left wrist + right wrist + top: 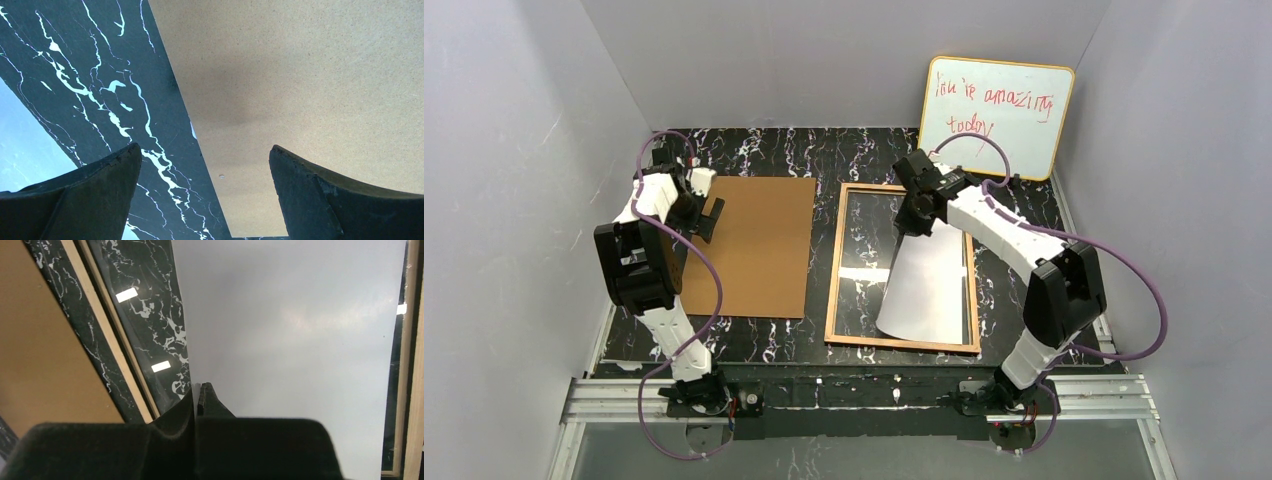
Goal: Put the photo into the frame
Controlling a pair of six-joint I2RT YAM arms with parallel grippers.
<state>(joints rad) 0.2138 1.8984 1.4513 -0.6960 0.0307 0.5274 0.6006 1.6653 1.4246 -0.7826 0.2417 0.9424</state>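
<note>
The frame (836, 268) lies flat on the table, tan wooden back up, with its glass pane showing the marble through it. The photo (927, 290) shows its plain white back; its near end rests inside the frame and its left side is lifted. My right gripper (914, 222) is shut on the photo's left edge, the sheet (300, 340) pinched between the fingertips (206, 392). The frame's wooden rail (112, 350) runs to the left of the photo in the right wrist view. My left gripper (205, 165) is open and holds nothing, above the left edge of the brown backing panel (310, 85).
The brown hardboard panel (754, 245) lies flat left of the frame. An orange-edged whiteboard (996, 115) with red writing leans on the back wall at the right. Grey walls close in the black marbled table (764, 145) on three sides.
</note>
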